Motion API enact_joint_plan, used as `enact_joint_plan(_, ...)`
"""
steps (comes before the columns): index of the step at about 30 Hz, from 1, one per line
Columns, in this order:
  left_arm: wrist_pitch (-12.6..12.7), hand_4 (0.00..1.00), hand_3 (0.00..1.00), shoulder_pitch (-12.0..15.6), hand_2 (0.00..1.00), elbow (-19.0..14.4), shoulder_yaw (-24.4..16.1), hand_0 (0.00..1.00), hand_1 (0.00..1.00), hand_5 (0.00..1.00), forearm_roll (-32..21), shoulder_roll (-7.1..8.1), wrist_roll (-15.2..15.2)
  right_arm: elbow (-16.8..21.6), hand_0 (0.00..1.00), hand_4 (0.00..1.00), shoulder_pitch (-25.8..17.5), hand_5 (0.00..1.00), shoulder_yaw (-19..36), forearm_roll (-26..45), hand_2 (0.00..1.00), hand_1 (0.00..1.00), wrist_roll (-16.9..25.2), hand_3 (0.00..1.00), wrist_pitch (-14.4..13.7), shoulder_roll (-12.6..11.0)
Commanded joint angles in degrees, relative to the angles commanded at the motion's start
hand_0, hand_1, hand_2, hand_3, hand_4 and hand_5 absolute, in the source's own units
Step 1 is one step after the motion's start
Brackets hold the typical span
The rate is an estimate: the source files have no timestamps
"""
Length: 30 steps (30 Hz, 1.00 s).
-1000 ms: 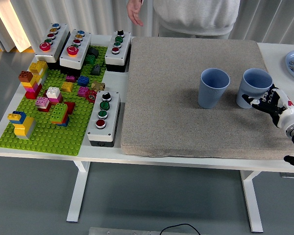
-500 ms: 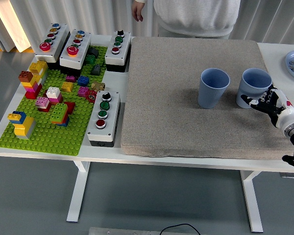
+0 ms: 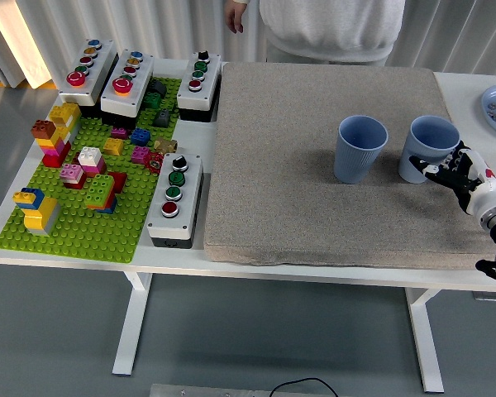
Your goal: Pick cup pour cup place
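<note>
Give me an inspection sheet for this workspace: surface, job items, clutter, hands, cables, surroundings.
Surface: white table with a grey mat over its right part.
Job's things: two blue cups upright on the mat, left cup apart from right cup.
Clutter: green brick plate with bricks, four button boxes, blue plate at the right edge.
Hands: right hand at the right cup's side, grasp unclear; left nothing seen.
Cables: one on the floor.
Surroundings: person at the far side.

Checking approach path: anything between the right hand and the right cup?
Nothing visible. The right hand is already at the right cup, fingers against its lower side. The left cup stands apart, farther left.
</note>
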Motion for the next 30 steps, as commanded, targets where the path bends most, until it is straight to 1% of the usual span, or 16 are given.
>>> enact_joint_plan(5,0.0,0.548,0.641,-0.1,0.851,0.0,0.0,0.744,0.792,0.935,0.0,-0.01,0.0,0.0,0.933,0.845,0.1,0.397,-0.1,0.4,0.929,0.893,0.3,0.913,-0.2,0.0)
enact_joint_plan(6,0.0,0.549,0.641,-0.1,0.851,0.0,0.0,0.743,0.793,0.937,0.0,-0.01,0.0,0.0,0.908,0.840,0.1,0.387,-0.1,0.4,0.838,0.856,0.4,0.872,-0.3,0.0)
enact_joint_plan(11,0.0,0.549,0.641,-0.1,0.851,0.0,-0.1,0.743,0.793,0.937,0.0,-0.03,0.0,0.0,0.908,0.840,0.1,0.387,-0.4,0.6,0.838,0.856,0.6,0.872,-0.5,0.1)
enact_joint_plan(12,0.0,0.549,0.641,-0.1,0.851,0.0,0.0,0.744,0.793,0.937,0.0,-0.03,0.0,0.0,0.900,0.834,0.1,0.382,-0.4,0.7,0.814,0.847,0.6,0.841,-0.5,0.1)
enact_joint_plan(17,0.0,0.549,0.641,-0.2,0.851,0.0,-0.1,0.744,0.793,0.937,0.1,-0.04,0.0,-0.2,0.900,0.834,0.2,0.382,-0.4,1.1,0.814,0.847,0.7,0.841,-0.5,0.1)
enact_joint_plan(18,0.0,0.549,0.641,-0.2,0.851,0.0,-0.1,0.744,0.793,0.937,0.0,-0.03,0.0,-0.2,0.895,0.835,0.2,0.381,-0.4,1.1,0.800,0.842,0.7,0.816,-0.5,0.1)
enact_joint_plan(24,0.0,0.549,0.641,-0.2,0.851,0.0,-0.1,0.744,0.793,0.937,0.1,-0.03,0.0,-0.2,0.895,0.835,0.3,0.381,-0.4,1.3,0.800,0.842,0.8,0.816,-0.5,0.2)
enact_joint_plan(25,0.0,0.550,0.641,-0.2,0.851,0.0,-0.1,0.744,0.793,0.936,0.1,-0.03,0.0,-0.2,0.885,0.833,0.2,0.372,-0.4,1.3,0.782,0.831,0.9,0.785,-0.5,0.2)
enact_joint_plan(30,0.0,0.550,0.641,-0.2,0.851,0.0,0.0,0.744,0.793,0.936,0.0,-0.02,0.0,-0.1,0.885,0.833,0.2,0.372,-0.5,1.4,0.782,0.831,1.0,0.785,-0.5,0.2)
